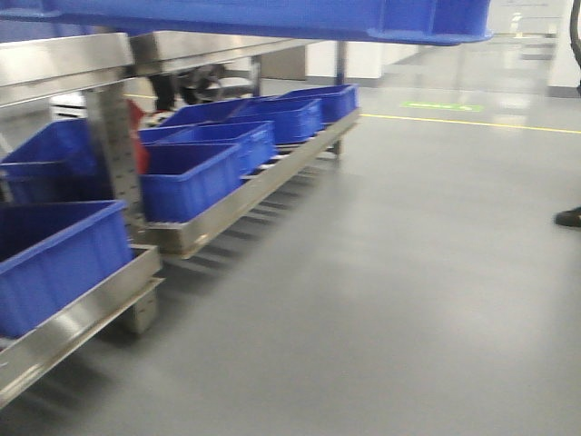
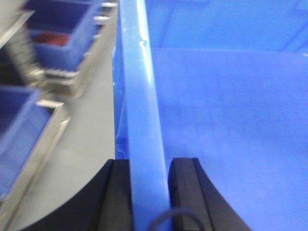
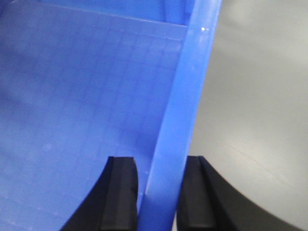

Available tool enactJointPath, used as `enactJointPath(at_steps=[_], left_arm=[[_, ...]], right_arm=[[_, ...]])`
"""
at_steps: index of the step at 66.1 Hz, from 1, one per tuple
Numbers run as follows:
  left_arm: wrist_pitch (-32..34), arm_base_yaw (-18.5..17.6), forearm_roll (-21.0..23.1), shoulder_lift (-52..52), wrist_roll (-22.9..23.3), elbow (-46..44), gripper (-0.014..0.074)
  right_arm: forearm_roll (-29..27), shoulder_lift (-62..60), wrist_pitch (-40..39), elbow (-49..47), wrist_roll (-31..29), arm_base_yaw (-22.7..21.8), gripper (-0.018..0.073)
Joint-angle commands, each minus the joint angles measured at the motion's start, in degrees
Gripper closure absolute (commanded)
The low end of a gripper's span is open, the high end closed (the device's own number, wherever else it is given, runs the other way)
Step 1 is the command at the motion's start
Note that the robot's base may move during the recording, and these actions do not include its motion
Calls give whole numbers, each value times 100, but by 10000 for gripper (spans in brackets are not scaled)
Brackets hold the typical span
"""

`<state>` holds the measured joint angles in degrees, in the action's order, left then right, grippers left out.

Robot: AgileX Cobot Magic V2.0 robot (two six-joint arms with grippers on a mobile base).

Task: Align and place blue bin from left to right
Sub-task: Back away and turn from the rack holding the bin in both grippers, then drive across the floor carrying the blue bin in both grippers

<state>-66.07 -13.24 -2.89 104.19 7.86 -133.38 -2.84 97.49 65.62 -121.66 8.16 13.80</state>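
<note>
The blue bin (image 1: 272, 18) hangs in the air, and only its lower edge shows along the top of the front view. In the left wrist view my left gripper (image 2: 150, 163) is shut on the bin's left rim (image 2: 139, 96), one black finger on each side. The bin's inside (image 2: 231, 120) fills the right of that view and looks empty. In the right wrist view my right gripper (image 3: 161, 163) is shut on the right rim (image 3: 192, 72). The gridded bin floor (image 3: 86, 96) lies to its left.
A low steel rack (image 1: 236, 204) runs along the left, holding several deeper-blue bins (image 1: 191, 177). Nearest me are another bin (image 1: 54, 254) and a steel post (image 1: 113, 154). Grey floor (image 1: 390, 291) spreads to the right, with a yellow line (image 1: 472, 123) and a shoe (image 1: 569, 217).
</note>
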Motion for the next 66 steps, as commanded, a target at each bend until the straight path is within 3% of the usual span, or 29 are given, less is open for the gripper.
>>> enactJointPath(at_steps=[1, 66], left_arm=[[604, -12, 105, -125, 20, -106, 708], [604, -12, 105, -125, 20, -106, 708]], right_arm=[[16, -140, -330, -113, -172, 1, 626], [16, -140, -330, -113, -172, 1, 626]])
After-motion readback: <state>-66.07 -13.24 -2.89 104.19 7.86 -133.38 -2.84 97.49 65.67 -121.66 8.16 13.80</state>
